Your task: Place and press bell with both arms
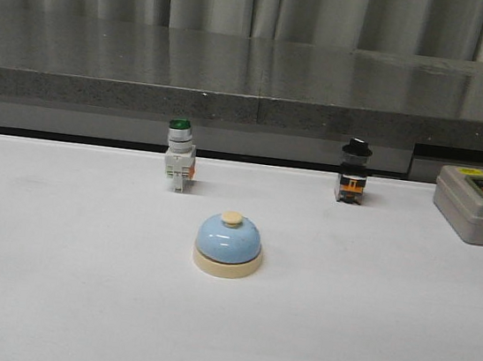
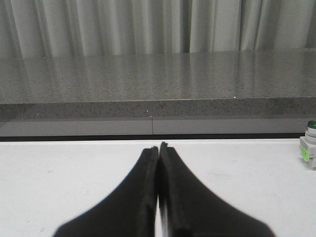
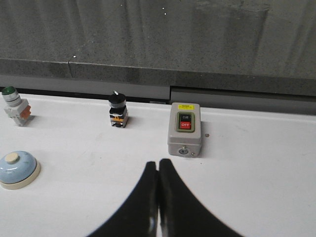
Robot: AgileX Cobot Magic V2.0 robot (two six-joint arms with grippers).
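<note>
The light-blue bell [image 1: 228,244] with a cream base and knob stands upright on the white table, near the middle in the front view. It also shows in the right wrist view [image 3: 18,169], apart from the fingers. My left gripper [image 2: 158,146] is shut and empty over bare table; the bell does not show in its view. My right gripper [image 3: 157,162] is shut and empty, short of the grey button box. Neither gripper shows in the front view.
A green-capped white switch [image 1: 179,154] and a black-capped switch [image 1: 353,172] stand at the table's back edge. A grey box with red and green buttons [image 1: 479,205] sits at the back right. A dark stone ledge [image 1: 254,84] runs behind the table.
</note>
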